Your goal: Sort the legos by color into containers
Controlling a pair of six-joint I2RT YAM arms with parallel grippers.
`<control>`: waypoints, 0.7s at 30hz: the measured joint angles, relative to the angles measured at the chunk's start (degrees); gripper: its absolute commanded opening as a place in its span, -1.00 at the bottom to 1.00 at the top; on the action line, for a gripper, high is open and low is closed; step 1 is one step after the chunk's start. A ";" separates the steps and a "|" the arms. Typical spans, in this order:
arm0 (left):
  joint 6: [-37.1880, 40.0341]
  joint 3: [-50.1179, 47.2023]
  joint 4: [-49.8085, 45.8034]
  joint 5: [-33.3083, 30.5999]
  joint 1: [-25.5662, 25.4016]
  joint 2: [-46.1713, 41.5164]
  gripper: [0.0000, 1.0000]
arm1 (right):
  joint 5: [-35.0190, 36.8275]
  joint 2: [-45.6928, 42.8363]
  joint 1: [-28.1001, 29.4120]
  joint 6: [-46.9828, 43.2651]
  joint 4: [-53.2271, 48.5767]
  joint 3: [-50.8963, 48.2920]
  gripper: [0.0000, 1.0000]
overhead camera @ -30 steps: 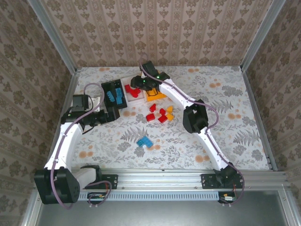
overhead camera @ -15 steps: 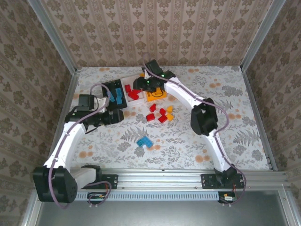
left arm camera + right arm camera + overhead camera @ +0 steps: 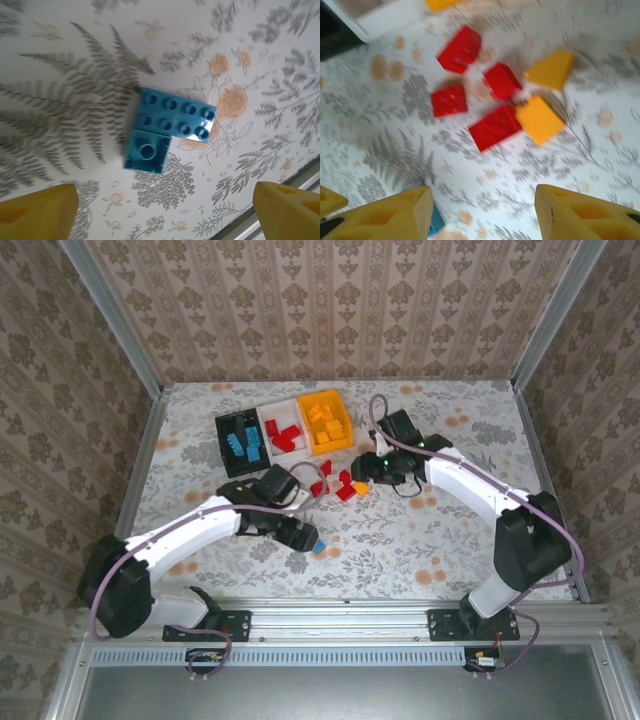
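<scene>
Your left gripper (image 3: pixel 162 214): jaws wide, holding nothing, above two light blue legos (image 3: pixel 169 126) touching on the table (image 3: pixel 75 45) | your right gripper (image 3: pixel 483 216): jaws partly apart, empty, over loose red legos (image 3: pixel 495 127) and orange-yellow legos (image 3: pixel 539 120) | containers (image 3: pixel 338 436): far side, partly filled by color.

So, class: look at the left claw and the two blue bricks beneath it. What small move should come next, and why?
Probably lower the left claw straight down around the long light-blue studded plastic brick. The claw hangs open and empty almost directly above it. The brick lies flat with its studs up, touching a smaller square blue brick, so neither is sorted yet.
</scene>
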 measured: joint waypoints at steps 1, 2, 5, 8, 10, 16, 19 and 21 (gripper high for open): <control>0.11 0.00 0.24 -0.50 -1.05 1.70 0.78 | -0.28 -1.29 0.02 0.02 0.22 -2.19 0.17; 0.26 0.00 0.46 -1.01 -1.66 3.13 0.76 | -0.61 -2.19 0.04 0.02 0.50 -3.67 0.17; 0.70 0.00 1.16 -2.34 -2.62 6.86 0.68 | -1.51 -4.70 0.09 0.00 1.09 -6.71 0.17; 0.98 0.00 1.38 -3.39 -2.71 9.09 0.64 | -1.92 -6.69 -0.04 0.00 1.40 -8.20 0.17; 1.31 0.02 1.38 -3.82 -2.91 9.86 0.59 | -2.21 -7.96 -0.28 -0.02 1.81 -9.01 0.17; 2.56 0.04 2.08 -4.70 -3.43 12.46 0.45 | -2.56 -10.34 -1.88 0.02 2.78 -11.13 0.17; 2.95 0.04 2.71 -4.87 -3.43 13.79 0.41 | -2.56 -11.17 -2.01 0.04 2.80 -11.43 0.17; 3.32 0.04 3.08 -4.90 -3.43 14.62 0.36 | -2.56 -11.47 -2.12 0.07 3.06 -11.43 0.17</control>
